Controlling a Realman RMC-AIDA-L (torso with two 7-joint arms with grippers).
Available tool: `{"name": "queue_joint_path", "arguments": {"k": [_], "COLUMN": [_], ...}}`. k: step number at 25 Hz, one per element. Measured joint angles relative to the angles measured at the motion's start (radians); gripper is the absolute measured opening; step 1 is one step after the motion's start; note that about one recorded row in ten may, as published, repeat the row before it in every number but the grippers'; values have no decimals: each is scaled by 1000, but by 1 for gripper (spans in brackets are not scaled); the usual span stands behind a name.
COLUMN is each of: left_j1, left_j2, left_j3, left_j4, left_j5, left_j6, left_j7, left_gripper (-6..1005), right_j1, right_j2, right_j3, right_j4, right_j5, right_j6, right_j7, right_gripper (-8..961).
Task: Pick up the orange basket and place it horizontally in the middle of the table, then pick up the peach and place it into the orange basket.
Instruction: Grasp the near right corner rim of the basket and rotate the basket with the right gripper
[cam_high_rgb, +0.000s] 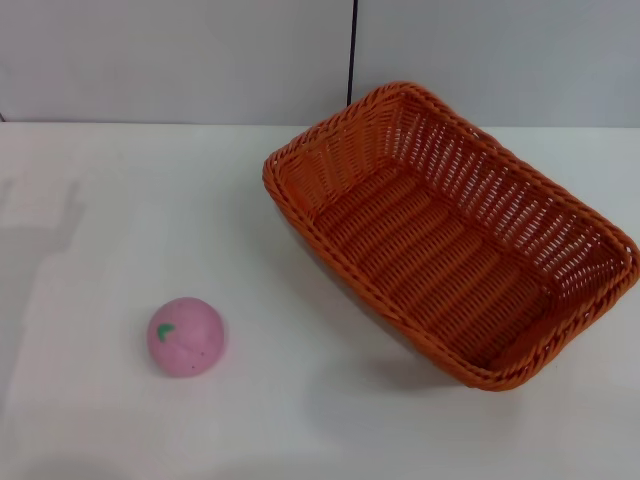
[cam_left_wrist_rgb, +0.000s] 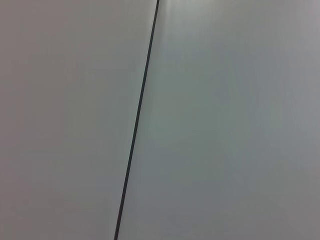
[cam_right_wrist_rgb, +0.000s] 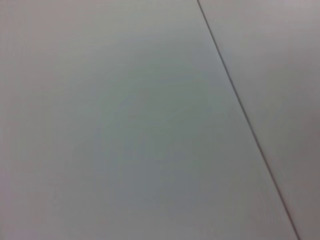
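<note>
The orange basket lies on the white table at the right, turned diagonally, its long axis running from the far middle to the near right edge. It holds nothing. The peach, a pink ball with a green leaf mark, rests on the table near the front left, well apart from the basket. Neither gripper shows in the head view. Both wrist views show only a plain grey wall with a thin dark seam.
A grey wall with a dark vertical seam stands behind the table's far edge. Faint shadows fall on the table's left side.
</note>
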Motion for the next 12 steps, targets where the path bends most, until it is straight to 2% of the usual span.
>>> {"name": "queue_joint_path", "arguments": {"k": [12], "left_j1": [-28], "left_j2": [1], "left_j3": [29], "left_j4": [21], "left_j5": [4], "left_j6": [42], "left_j7": [6], "left_gripper": [847], "right_j1": [28], "right_j2": [-1], "right_j3": [-9], "right_j4": [9], "right_j5": [-6], "right_j6": [-1], "right_j7": [3], "right_gripper": [485]}}
